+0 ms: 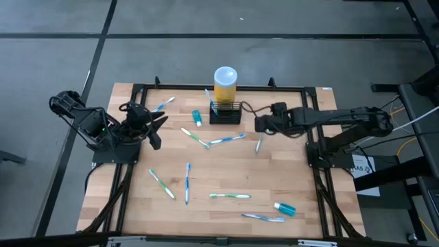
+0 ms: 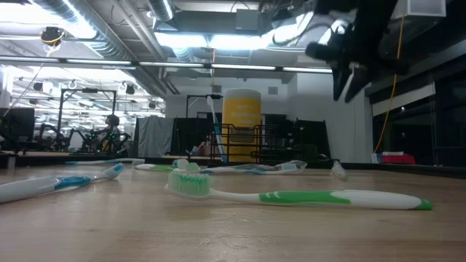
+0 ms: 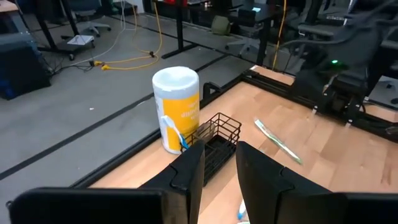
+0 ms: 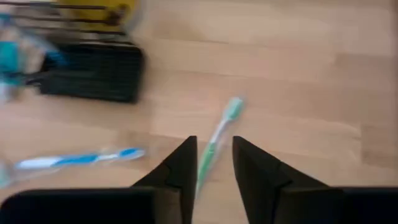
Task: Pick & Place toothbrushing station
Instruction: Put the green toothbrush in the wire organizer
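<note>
The toothbrushing station, a small black wire-mesh holder (image 1: pixel 225 112), stands on the wooden table near its far edge, with one blue-and-white toothbrush (image 1: pixel 208 99) upright in it. It also shows in the left wrist view (image 3: pixel 216 140) and the low view (image 2: pixel 240 144). My right gripper (image 1: pixel 258 125) is open just right of the holder, raised above the table (image 2: pixel 344 76), over a green toothbrush (image 4: pixel 219 138) that lies flat on the wood. My left gripper (image 1: pixel 158 132) is open and empty at the table's left side, pointing toward the holder (image 3: pixel 219 167).
A yellow cylinder with a white round top (image 1: pixel 226 83) stands right behind the holder. Several toothbrushes lie scattered on the table (image 1: pixel 187 182) (image 1: pixel 230 196) (image 1: pixel 226 139), with teal tubes (image 1: pixel 197 118) (image 1: pixel 285 208). A black frame rail (image 1: pixel 315 171) borders the table.
</note>
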`<state>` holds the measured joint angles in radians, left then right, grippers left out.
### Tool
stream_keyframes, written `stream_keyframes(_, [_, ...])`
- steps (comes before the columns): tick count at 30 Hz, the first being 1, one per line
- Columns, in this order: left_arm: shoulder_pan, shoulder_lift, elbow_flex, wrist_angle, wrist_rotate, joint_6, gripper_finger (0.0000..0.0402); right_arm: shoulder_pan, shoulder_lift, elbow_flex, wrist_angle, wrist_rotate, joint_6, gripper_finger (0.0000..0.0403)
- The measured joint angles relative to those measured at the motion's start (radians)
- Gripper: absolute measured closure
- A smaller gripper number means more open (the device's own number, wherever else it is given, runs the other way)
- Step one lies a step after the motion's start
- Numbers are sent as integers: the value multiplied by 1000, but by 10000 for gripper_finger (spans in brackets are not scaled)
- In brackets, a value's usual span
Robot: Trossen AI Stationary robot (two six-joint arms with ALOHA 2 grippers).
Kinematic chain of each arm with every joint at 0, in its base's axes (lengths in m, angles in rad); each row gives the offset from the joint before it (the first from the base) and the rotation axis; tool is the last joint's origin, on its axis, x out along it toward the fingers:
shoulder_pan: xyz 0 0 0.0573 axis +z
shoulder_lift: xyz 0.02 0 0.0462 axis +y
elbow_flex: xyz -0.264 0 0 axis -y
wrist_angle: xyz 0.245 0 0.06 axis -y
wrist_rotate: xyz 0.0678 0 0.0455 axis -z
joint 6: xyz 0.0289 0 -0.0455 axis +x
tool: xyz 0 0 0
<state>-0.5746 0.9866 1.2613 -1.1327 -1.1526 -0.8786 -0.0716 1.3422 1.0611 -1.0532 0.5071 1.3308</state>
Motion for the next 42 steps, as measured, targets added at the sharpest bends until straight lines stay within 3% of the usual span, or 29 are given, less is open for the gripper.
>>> stream_keyframes(10, [-54, 0, 0, 7, -80, 28, 313, -299, 1, -70, 95, -239, -189, 183])
stream_keyframes(14, [-70, 0, 0, 8, -96, 28, 313, -346, 25, -126, 119, -326, -194, 179])
stream_keyframes(19, [-79, 0, 0, 8, -118, 28, 313, -353, 78, -215, 319, -424, -146, 192])
stream_keyframes(28, [-79, 0, 0, 10, -115, 27, 313, -354, 198, -223, 388, -437, -158, 200])
stream_keyframes(42, [-79, -5, 0, 69, -83, 27, 313, -377, 329, -220, 498, -366, -161, 209])
